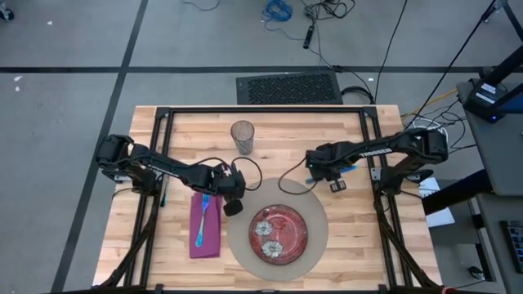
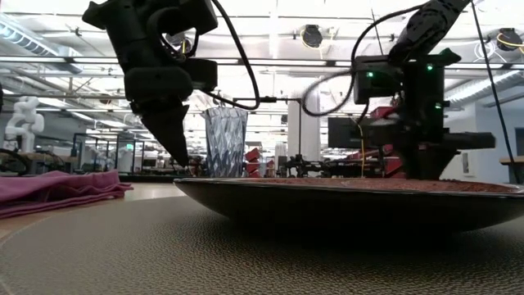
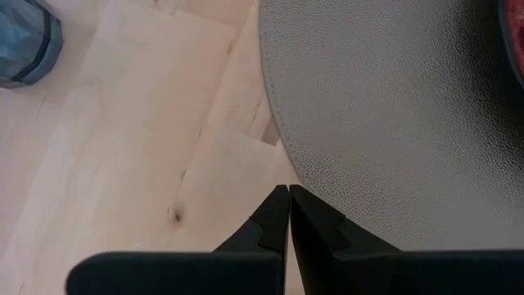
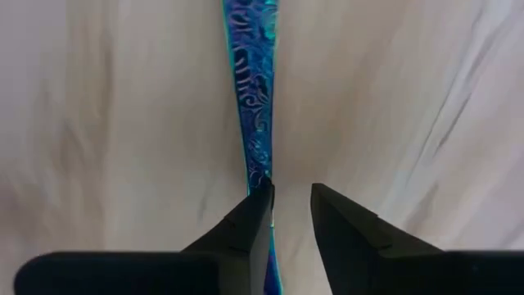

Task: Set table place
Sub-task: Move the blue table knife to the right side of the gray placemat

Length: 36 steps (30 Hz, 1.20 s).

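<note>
On the light-wood table [image 1: 359, 245] lies a round grey-tan mat [image 1: 317, 245] with a red patterned plate [image 1: 279, 231] on it. To the mat's left a purple napkin [image 1: 208, 237] carries a blue fork [image 1: 204, 204]. A clear glass [image 1: 243, 136] stands at the far side. My left gripper [image 3: 288, 190] hangs shut over the mat's far left edge [image 3: 282, 139]. My right gripper [image 4: 291, 192] points down, narrowly open, over a blue patterned piece of cutlery [image 4: 250, 74] lying flat on the wood right of the mat's far edge [image 1: 350, 170]. My right gripper comes from above, its fingers in line with the blue cutlery's handle. One fingertip [image 4: 258, 205] stands right at the handle's side [image 4: 260, 168]; the other is apart from it. Whether that fingertip touches the handle, I cannot tell. The cutlery lies flat on the table.
Black frame bars [image 1: 270, 109] run along the table's far side and down both sides. A dark grille [image 1: 288, 88] and cables lie on the floor beyond the far edge. Bare wood shows right of the mat [image 1: 368, 237].
</note>
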Each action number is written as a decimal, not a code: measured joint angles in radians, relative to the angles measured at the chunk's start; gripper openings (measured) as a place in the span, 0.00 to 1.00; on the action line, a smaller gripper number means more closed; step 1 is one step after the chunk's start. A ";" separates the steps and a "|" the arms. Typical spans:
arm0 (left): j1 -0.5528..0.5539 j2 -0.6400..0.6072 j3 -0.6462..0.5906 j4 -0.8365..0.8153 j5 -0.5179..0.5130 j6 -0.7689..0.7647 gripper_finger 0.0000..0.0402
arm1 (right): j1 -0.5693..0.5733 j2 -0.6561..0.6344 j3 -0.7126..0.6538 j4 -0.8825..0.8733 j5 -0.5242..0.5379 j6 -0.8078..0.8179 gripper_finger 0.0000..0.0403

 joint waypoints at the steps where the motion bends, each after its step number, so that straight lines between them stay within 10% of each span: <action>1: -0.001 0.000 0.000 0.000 0.000 0.000 0.00 | 0.007 0.001 -0.002 -0.020 0.023 -0.013 0.20; 10: -0.001 0.000 0.000 0.001 0.000 0.000 0.00 | 0.081 0.006 -0.009 -0.125 0.152 -0.096 0.19; 36: -0.002 0.000 0.000 0.028 -0.001 0.008 0.00 | 0.448 0.000 0.009 -0.268 0.063 0.201 0.13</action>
